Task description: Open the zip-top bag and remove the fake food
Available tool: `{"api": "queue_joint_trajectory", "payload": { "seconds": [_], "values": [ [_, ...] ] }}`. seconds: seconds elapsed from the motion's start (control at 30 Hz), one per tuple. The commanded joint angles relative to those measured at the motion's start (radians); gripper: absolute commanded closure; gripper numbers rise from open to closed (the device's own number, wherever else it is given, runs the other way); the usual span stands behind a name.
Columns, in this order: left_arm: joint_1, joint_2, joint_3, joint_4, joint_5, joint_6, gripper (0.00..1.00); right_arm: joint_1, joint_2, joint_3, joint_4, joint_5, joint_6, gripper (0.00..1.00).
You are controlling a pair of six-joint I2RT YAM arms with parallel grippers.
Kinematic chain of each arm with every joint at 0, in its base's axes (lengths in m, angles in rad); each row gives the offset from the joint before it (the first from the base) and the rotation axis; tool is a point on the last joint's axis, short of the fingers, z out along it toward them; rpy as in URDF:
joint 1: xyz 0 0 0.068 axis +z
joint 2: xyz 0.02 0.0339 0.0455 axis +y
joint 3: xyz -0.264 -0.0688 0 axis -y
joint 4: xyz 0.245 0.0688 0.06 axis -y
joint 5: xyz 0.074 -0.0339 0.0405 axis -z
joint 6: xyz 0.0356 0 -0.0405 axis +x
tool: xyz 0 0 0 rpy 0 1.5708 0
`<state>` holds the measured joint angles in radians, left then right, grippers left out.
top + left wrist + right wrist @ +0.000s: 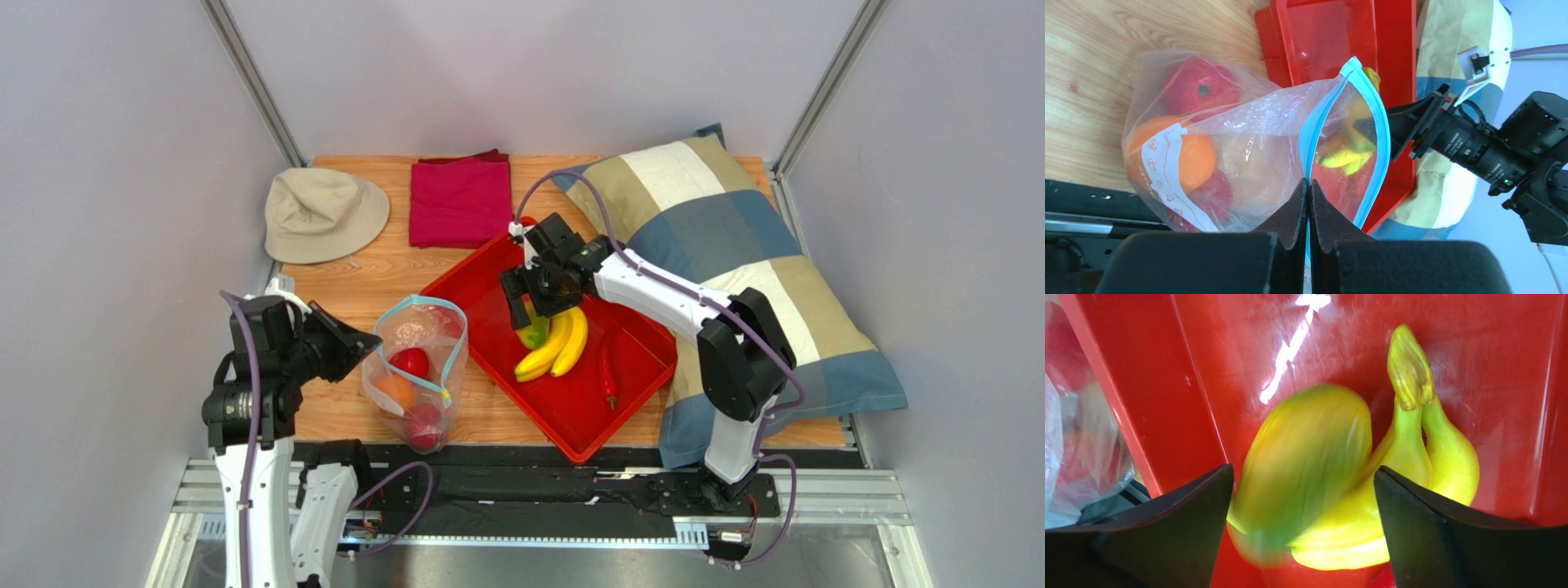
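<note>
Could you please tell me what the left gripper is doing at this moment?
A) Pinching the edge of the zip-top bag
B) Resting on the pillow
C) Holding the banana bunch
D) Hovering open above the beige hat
A: in the left wrist view, the left gripper has its fingers pressed together on the clear plastic of the zip-top bag, near its mouth.

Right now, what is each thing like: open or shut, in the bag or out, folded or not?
zip-top bag: mouth open, apple and orange inside.
left end effector: shut on the bag near its zip strip.
right end effector: open, over the mango.
mango: out, lying in the red tray.
banana bunch: out, in the tray.
chilli: out, in the tray.
magenta cloth: folded.
</note>
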<state>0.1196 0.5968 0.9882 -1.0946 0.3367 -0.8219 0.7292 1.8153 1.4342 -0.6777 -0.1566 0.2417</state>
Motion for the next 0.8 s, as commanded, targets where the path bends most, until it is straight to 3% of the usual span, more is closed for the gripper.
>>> {"api": "queue_joint_trajectory", "payload": {
  "seconds": [0.0,0.1,0.27,0.33,0.4,0.5,0.77],
  "values": [
    [-0.001,0.037,0.009,0.081,0.07,-0.014,1.0,0.012,-0.037,0.112,-0.051,0.048,-0.013,0.04],
    [-0.001,0.034,0.004,0.09,0.078,-0.019,1.0,0.03,-0.056,0.212,-0.124,0.068,-0.015,0.0],
    [0.0,0.023,-0.022,0.091,0.085,-0.02,1.0,0.14,-0.073,0.376,-0.146,0.011,-0.028,0.02],
    [-0.001,0.023,-0.029,0.091,0.087,-0.019,1.0,0.2,-0.071,0.397,-0.114,-0.047,-0.001,0.07],
    [-0.001,0.021,-0.034,0.093,0.085,-0.02,1.0,0.232,-0.053,0.402,-0.047,-0.11,0.033,0.29],
    [0.0,0.023,-0.034,0.094,0.084,-0.022,1.0,0.288,-0.019,0.365,0.03,-0.196,0.102,0.42],
    [0.0,0.005,-0.034,0.059,0.047,0.001,1.0,0.352,0.061,0.316,0.102,-0.239,0.125,0.52]
  ]
}}
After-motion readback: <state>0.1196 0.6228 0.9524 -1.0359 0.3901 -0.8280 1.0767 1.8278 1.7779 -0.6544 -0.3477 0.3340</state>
